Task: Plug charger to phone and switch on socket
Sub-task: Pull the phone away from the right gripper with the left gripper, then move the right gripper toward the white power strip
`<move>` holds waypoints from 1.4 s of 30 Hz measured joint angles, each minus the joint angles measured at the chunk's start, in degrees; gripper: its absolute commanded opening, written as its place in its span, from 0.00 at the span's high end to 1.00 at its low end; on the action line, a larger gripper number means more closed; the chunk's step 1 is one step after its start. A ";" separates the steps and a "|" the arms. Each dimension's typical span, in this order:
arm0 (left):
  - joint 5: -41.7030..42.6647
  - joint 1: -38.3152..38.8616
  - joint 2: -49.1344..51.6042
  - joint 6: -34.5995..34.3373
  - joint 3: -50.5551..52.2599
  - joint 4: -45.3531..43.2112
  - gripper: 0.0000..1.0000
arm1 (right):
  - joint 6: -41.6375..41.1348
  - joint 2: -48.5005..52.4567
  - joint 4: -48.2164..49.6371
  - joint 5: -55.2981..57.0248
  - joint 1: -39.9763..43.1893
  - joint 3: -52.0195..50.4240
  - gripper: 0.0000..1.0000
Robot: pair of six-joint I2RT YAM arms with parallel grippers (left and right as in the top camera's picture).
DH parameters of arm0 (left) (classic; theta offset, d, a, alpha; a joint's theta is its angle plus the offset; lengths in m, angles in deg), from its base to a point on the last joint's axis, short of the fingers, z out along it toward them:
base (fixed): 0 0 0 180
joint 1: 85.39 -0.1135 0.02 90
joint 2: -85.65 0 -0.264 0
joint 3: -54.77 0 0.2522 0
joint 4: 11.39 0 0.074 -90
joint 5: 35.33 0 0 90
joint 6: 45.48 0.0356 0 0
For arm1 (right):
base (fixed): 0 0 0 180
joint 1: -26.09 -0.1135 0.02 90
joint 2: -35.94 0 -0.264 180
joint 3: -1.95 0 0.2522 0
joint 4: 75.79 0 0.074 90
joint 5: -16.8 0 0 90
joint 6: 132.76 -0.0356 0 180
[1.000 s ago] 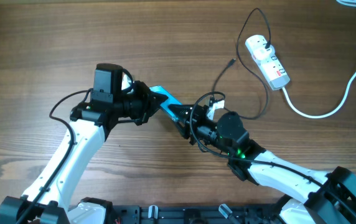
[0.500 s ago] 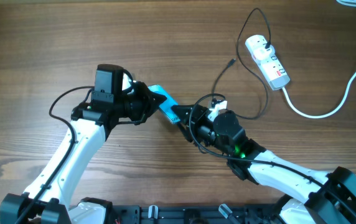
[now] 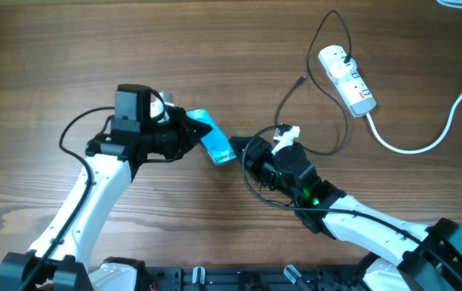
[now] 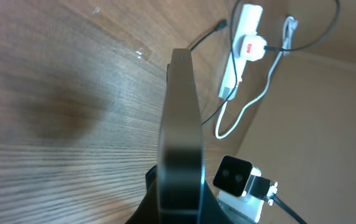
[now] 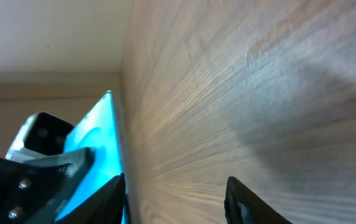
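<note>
My left gripper (image 3: 199, 133) is shut on the phone (image 3: 216, 143), a slim handset with a bright cyan screen, held on edge well above the table. In the left wrist view the phone (image 4: 181, 118) stands edge-on between my jaws (image 4: 179, 210). My right gripper (image 3: 249, 158) is open and empty just right of the phone; its view shows the cyan screen (image 5: 97, 155) beside its left finger and bare wood between the fingers (image 5: 178, 199). The white socket (image 3: 346, 79) lies at the far right. The black charger cable's connector (image 3: 300, 82) lies free on the table left of it.
A thick white lead (image 3: 449, 105) trails from the socket towards the right edge. The black cable loops (image 3: 340, 141) between the right arm and the socket. The socket (image 4: 243, 42) and its leads also show in the left wrist view.
My right gripper has let go of the phone and drawn back a little. My left gripper has hardly moved the phone, but it has turned.
</note>
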 measured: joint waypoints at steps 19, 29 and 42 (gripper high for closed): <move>19.85 -5.57 9.64 12.48 0.00 -4.83 0.96 | 21.79 -0.33 -21.14 1.03 12.92 5.64 0.36; 21.24 -5.57 9.64 14.84 0.00 -4.94 0.96 | 36.41 -0.33 -41.31 6.03 21.46 23.71 0.35; 21.59 -5.57 9.64 15.80 0.00 -4.94 0.96 | 42.77 15.56 -57.07 8.98 23.23 43.63 0.43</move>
